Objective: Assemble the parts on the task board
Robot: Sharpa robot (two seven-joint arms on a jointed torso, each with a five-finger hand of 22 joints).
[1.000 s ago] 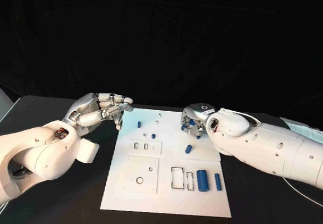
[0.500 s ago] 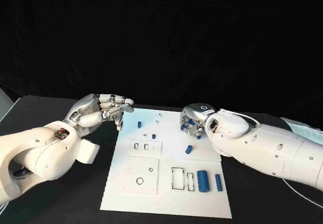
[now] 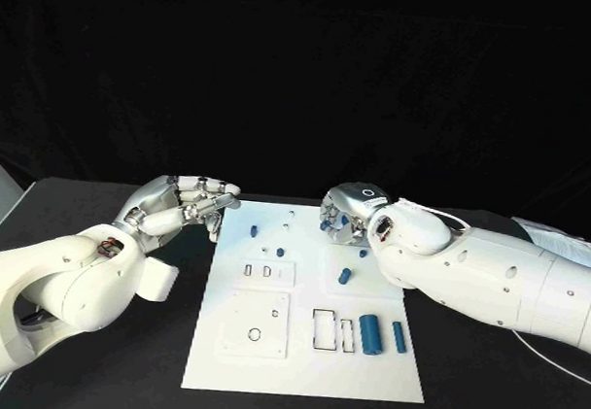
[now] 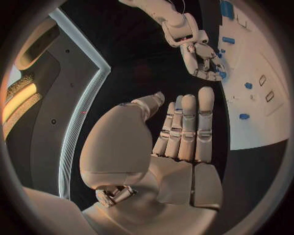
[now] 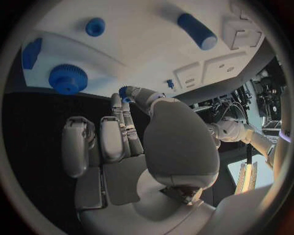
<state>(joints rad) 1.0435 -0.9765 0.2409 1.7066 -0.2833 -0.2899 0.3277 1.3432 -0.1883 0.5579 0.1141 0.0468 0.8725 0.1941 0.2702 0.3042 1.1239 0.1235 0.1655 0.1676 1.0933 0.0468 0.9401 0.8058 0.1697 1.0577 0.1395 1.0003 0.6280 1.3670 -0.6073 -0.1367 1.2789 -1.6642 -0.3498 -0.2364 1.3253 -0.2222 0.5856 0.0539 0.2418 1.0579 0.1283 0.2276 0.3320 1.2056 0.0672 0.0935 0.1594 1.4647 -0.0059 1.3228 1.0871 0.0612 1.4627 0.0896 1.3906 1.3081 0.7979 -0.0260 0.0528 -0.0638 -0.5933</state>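
We are pinching a small blue part [image 5: 125, 91] in our right hand [image 3: 352, 213] at the task board's [image 3: 306, 362] one o'clock edge, our left hand [image 3: 183, 206] curling empty, and a loosening pinch risks dropping it onto the worktop [image 3: 96, 381].

Can't tell if right hand [image 3: 348, 214] holds small blue piece [image 5: 125, 91] at its fingertips; too small, half hidden behind fingers. Tiny dark marks near far end of board [image 3: 302, 356] too small to tell. Right wrist view cuts off blue block [image 5: 31, 53] at rim.
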